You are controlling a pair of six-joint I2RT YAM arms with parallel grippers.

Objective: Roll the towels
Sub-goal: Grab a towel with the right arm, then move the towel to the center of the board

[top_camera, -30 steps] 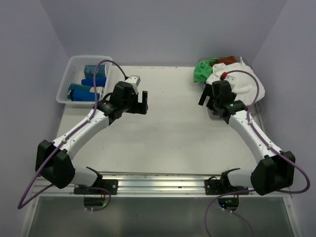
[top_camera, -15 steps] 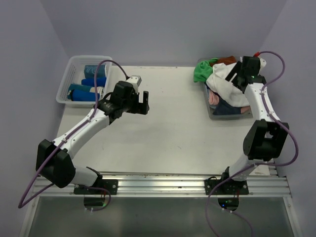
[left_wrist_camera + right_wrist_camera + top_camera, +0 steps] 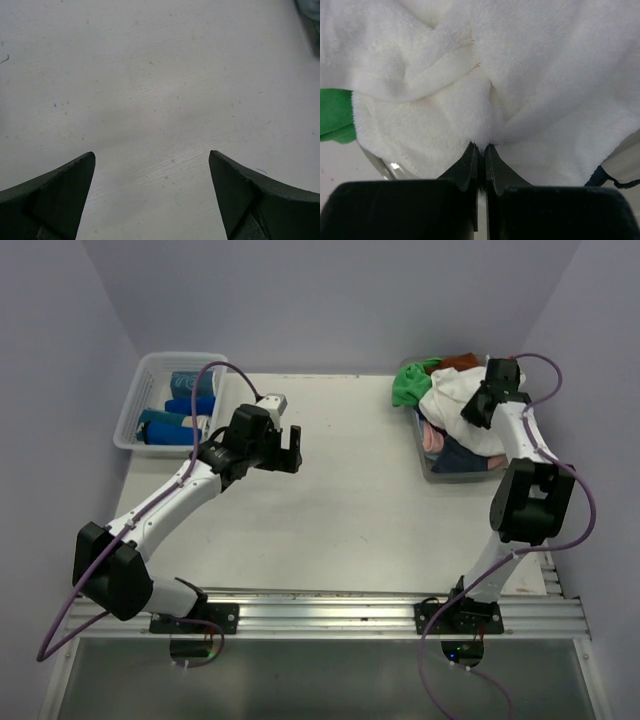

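right claw (image 3: 481,146) clenched, pinching fold of white terry towel (image 3: 530,60) atop towel heap in clear plastic tub (image 3: 430,472), far right of white surface (image 3: 350,510). bright green towel (image 3: 407,386) at heap's back-left. left claw (image 3: 151,155) spread wide, empty, above bare surface. blue towel rolls (image 3: 185,407) in white slotted basket (image 3: 130,420), far left.

Both arms (image 3: 165,498): white links, blocky black joints (image 3: 112,575), black claws (image 3: 290,450), looping purple cables (image 3: 228,364)

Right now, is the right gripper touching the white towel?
Touching. The right wrist view shows the right gripper with its tips closed against the white towel, and the cloth puckers in where they meet.
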